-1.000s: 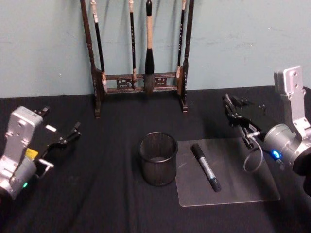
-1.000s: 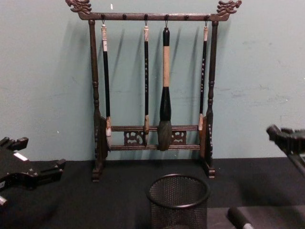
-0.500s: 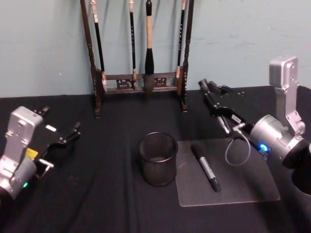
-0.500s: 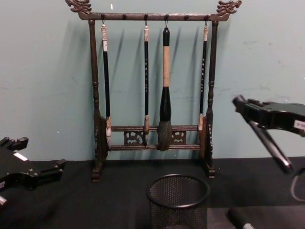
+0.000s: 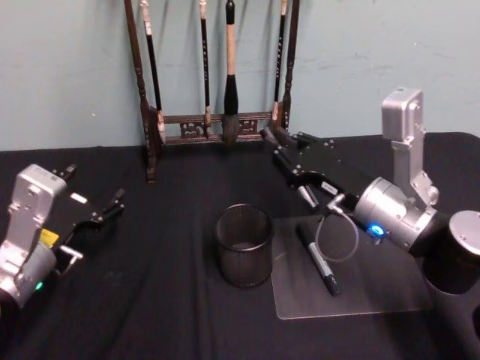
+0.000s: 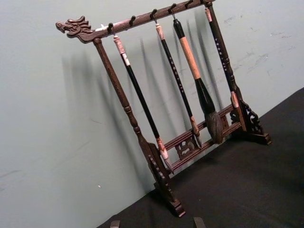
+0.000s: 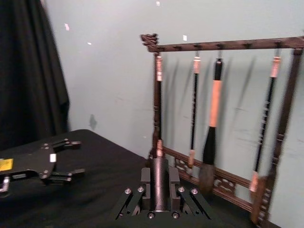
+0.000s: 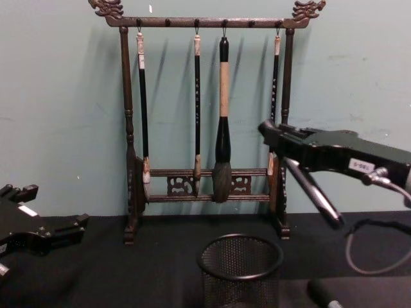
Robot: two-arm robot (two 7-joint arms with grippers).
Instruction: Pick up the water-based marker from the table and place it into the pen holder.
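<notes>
The table (image 5: 150, 315), under black cloth, spans the head view up to a pale green wall. At its far edge stands the brush rack (image 5: 217, 120), a tall dark wooden frame with four brushes hanging from it, the thickest one in the middle. A clear mat (image 5: 375, 289) lies flat on the cloth to the right of centre. The right pincer (image 5: 289, 169) reaches in from the right, held in the air between the rack's right foot and the mat's far edge. Its fingers are nearly closed and grasp a dark pen-like stick. In the chest view it crosses in front of the rack's right post, above and to the right of the holder (image 5: 244, 246). The left pincer (image 5: 96, 184) hangs low over the table's left side, well away from everything else, released and empty. The holder, a round black mesh cup, stands upright near the table's middle, touching or just beside the mat's left edge. The marker (image 5: 318, 259) lies flat on the mat just right of the holder, dark with a grey label, one end pointing toward the rack. It is below and nearer than the right pincer, and the two do not touch.
</notes>
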